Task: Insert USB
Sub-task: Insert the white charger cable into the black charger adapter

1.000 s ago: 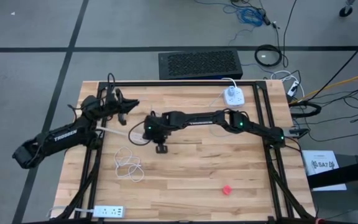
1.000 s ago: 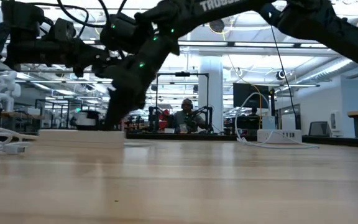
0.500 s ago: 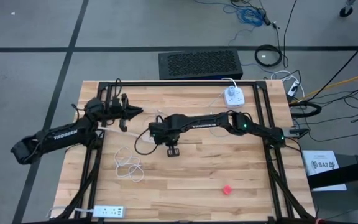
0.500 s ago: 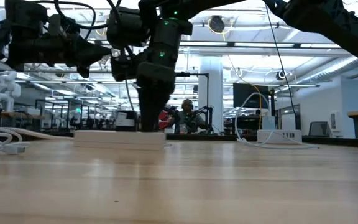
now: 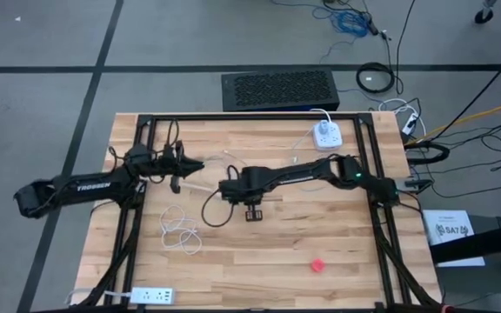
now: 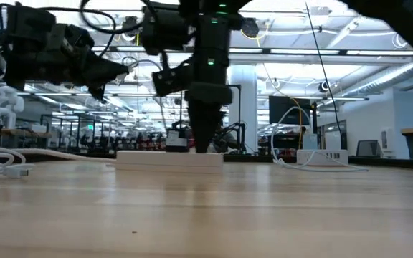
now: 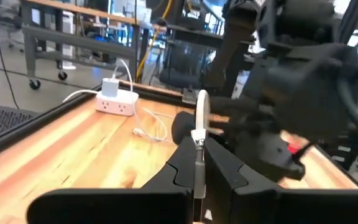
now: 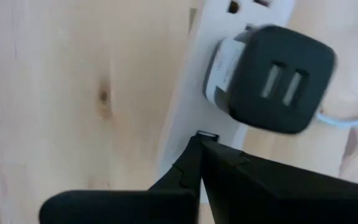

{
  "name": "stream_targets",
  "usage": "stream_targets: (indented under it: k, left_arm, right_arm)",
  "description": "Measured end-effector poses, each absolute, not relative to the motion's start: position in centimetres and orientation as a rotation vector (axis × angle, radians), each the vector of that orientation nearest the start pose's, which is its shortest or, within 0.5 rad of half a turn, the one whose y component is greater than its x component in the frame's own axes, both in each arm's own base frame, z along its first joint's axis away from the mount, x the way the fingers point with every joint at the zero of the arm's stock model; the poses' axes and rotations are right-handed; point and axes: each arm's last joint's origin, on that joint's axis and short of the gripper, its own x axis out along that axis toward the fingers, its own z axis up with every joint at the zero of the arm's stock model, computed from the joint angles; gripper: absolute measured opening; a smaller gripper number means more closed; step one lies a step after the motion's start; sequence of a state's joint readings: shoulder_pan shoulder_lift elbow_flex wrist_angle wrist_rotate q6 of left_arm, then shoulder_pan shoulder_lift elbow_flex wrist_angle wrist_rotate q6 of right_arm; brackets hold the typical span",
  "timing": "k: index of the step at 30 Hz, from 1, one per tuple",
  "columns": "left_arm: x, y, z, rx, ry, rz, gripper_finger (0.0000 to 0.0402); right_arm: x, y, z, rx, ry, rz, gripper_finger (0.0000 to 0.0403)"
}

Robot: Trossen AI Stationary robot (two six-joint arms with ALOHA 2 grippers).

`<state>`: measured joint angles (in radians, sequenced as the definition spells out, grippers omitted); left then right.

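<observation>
A white power strip (image 6: 169, 159) lies flat on the wooden table, with a black two-port USB charger (image 8: 269, 78) plugged into its top. My right gripper (image 8: 202, 138) is shut and stands on the strip, pointing straight down (image 6: 205, 143). My left gripper (image 5: 190, 165) hovers above the table to the strip's left, shut on a white USB plug (image 7: 201, 109). Another white cable (image 5: 181, 230) lies in loose loops on the table, nearer the near edge. My left gripper pinches the white USB plug between its two fingers (image 7: 185, 162), which lie along it. The plug's cable end (image 7: 201, 99) juts out past the fingertips toward the right arm, lifted clear of the table. My right gripper presses its shut fingertips (image 8: 197, 146) down from above on the strip's top face (image 8: 182, 118), beside the black charger. The strip lies flat on the table.
A white socket block (image 5: 324, 133) with its cord sits near the far right corner, and a second strip (image 5: 153, 296) lies at the near left edge. A small red object (image 5: 317, 264) is toward the near right. A black cable (image 5: 209, 209) loops beside the right gripper.
My right gripper has moved toward the table's right edge, and the power strip has slid along the table with it. My left gripper has moved toward the near edge and slightly to the right, still shut on the plug.
</observation>
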<state>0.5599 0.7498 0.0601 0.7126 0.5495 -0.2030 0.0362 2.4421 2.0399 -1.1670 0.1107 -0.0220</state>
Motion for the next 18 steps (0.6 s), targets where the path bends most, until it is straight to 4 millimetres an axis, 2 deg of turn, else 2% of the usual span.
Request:
stream_targets:
  k: [4, 8, 11, 14, 18]
  left_arm:
    - [13.1, 5.8, 16.8, -0.218, -0.062, 0.008, 0.0018]
    - [13.6, 5.2, 17.1, -0.205, -0.112, 0.009, 0.0018]
    - [14.1, 4.9, 17.3, -0.204, -0.131, 0.003, 0.0018]
    - [14.9, 4.7, 17.7, -0.206, -0.141, 0.005, 0.0018]
    - [16.4, 4.7, 18.4, -0.184, -0.144, -0.007, 0.0018]
  right_arm:
    - [44.4, 1.2, 14.1, -0.059, 1.455, -0.082, 0.0000]
    - [41.2, 1.1, 13.8, 0.030, 1.266, -0.124, 0.0000]
    - [39.5, 1.0, 13.4, 0.089, 1.154, -0.150, 0.0000]
    - [38.7, 1.0, 12.8, 0.120, 1.102, -0.161, 0.0000]
    - [38.6, 1.0, 12.5, 0.120, 1.077, -0.162, 0.0000]
